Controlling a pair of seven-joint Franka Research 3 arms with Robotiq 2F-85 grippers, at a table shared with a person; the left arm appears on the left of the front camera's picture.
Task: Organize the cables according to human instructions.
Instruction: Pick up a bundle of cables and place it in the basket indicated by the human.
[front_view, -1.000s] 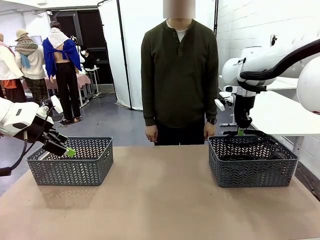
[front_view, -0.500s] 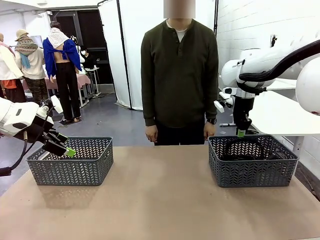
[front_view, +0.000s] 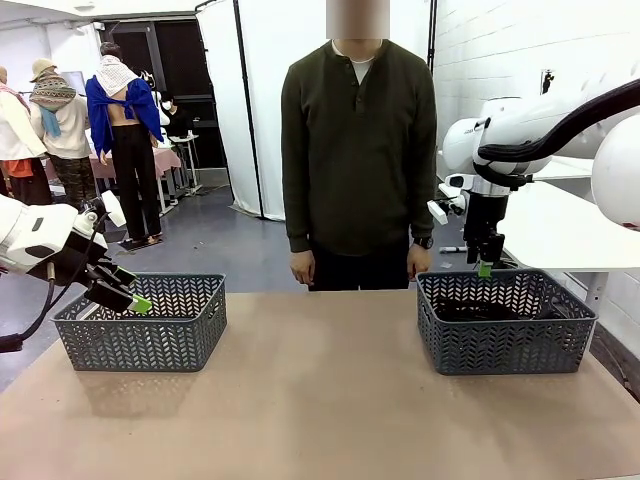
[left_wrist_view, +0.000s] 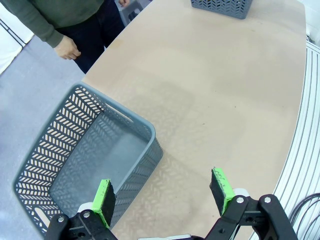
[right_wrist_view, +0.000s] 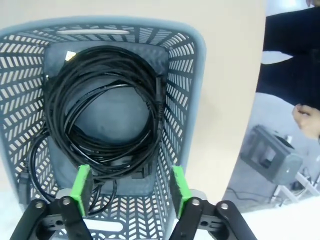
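Note:
Black cables (right_wrist_view: 102, 107) lie coiled in the grey right basket (right_wrist_view: 192, 80), one loop trailing along its wall. My right gripper (right_wrist_view: 130, 186) hangs open just above them, nothing between its green pads. From the front, that gripper (front_view: 484, 267) is over the far rim of the right basket (front_view: 505, 345), where the cables (front_view: 480, 311) show as a dark mass. My left gripper (left_wrist_view: 162, 195) is open and empty over the near wall of the left basket (left_wrist_view: 75, 150). In the front view it (front_view: 135, 298) hovers by that basket's (front_view: 140, 340) left end.
The human (front_view: 358, 150) stands at the far side of the table between the baskets, arms hanging down; one hand (right_wrist_view: 306, 120) shows beside the right basket. Bare tan tabletop (front_view: 320, 400) lies between the baskets. A white table (front_view: 570, 230) stands at the right.
My right gripper opened and let go of the cable coil, which dropped from above the rim into the right basket. The gripper stayed at about the same height. The left arm stayed still.

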